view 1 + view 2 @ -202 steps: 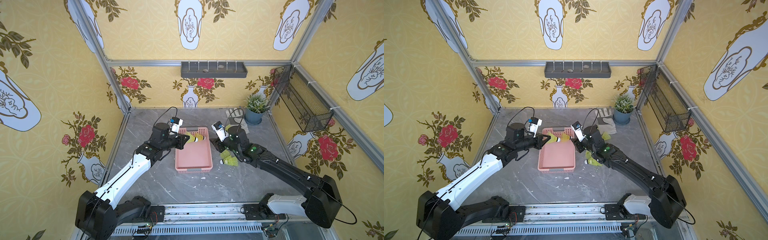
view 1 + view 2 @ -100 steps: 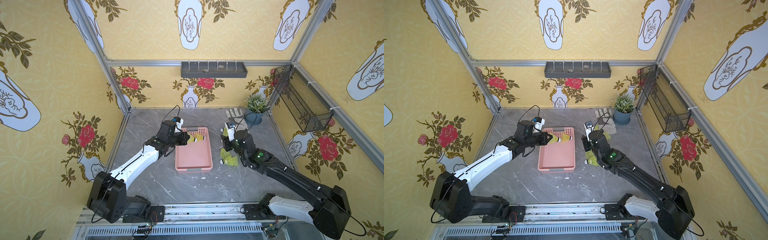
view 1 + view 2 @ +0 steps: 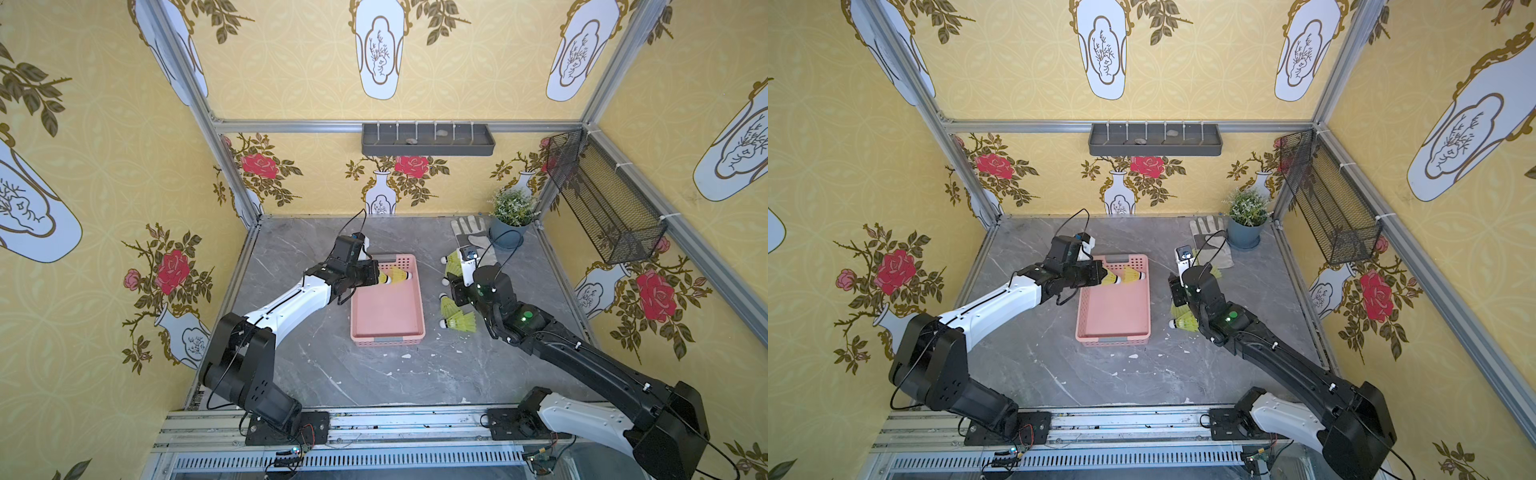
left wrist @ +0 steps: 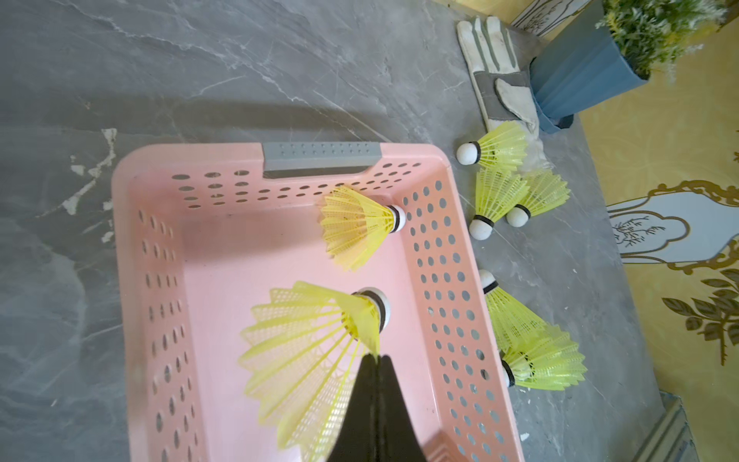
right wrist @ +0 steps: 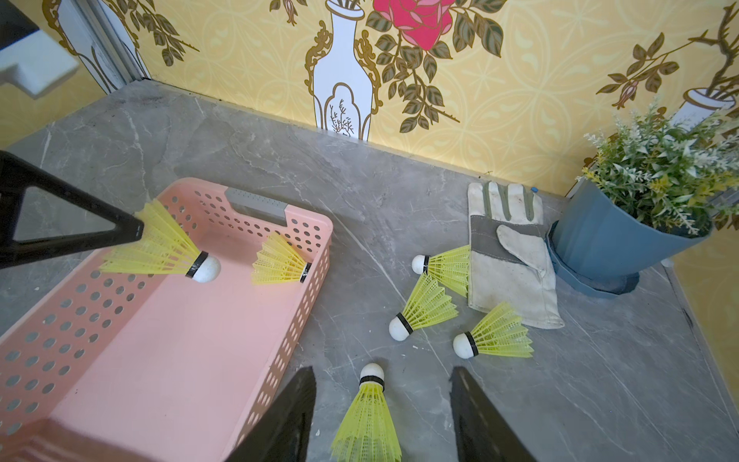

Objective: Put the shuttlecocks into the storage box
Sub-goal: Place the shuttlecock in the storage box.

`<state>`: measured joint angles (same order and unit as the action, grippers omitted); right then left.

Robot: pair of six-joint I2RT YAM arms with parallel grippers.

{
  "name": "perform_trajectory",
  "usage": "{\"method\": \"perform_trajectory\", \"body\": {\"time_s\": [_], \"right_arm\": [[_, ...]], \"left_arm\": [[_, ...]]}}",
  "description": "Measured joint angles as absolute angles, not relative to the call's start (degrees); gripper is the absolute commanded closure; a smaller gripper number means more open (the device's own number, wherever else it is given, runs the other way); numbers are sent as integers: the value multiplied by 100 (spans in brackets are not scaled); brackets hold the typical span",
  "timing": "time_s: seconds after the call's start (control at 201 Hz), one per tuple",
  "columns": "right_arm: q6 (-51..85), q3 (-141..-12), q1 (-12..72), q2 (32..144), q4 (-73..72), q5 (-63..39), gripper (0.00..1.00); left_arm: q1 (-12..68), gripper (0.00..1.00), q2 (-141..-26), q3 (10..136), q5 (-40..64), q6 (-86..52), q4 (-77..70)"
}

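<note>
Fingers (image 4: pixel 390 404) of the left gripper (image 4: pixel 376 358) are pressed flat together on the skirt rim of one shuttlecock (image 4: pixel 316 340), clamping it over the far half of the pink storage box (image 4: pixel 160 320) with its white cork pointing away from the arm; whether the cork touches the box floor cannot be told. A second shuttlecock (image 4: pixel 356 228) lies on its side inside the box, in the far corner on the right arm's side, its cork against the perforated long wall and near the grey tab (image 4: pixel 320 160) on the far short end. In both top views the box sits mid-table between the two arms. Just beside its right long wall, five loose shuttlecocks (image 4: pixel 496 196) lie on the grey marble table (image 4: pixel 200 80), three clustered by the far corner and two overlapping nearer the base. The right gripper (image 5: pixel 382 374) hangs over them, its fingers (image 5: pixel 288 420) standing apart on either side of one lying shuttlecock (image 5: pixel 370 416), neither finger touching it. Farther out a white and grey work glove (image 5: pixel 512 256) lies flat with one shuttlecock's skirt at its edge, and a blue plant pot (image 5: pixel 612 240) stands right against the glove in the table's far right corner. A dark grey tray (image 3: pixel 428 139) hangs on the back wall, a black wire basket (image 3: pixel 602 203) on the right wall.
</note>
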<state>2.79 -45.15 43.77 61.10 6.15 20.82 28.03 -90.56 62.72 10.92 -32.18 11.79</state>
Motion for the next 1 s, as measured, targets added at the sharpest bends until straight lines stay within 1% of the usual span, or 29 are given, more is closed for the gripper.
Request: {"method": "perform_trajectory", "body": {"time_s": [0.149,0.453,0.996], "right_arm": [[298,-4473,4375,6071,729,2099,44],[331,-4473,4372,6130,773,2102,44],[469,-4477,4364,6294,908,2075,44]], "left_arm": [[2797,100,-9343,6410,904,-3218,1236],[2679,100,-9793,6606,888,-3214,1243],[2552,100,-10379,6917,1253,-3194,1000]]}}
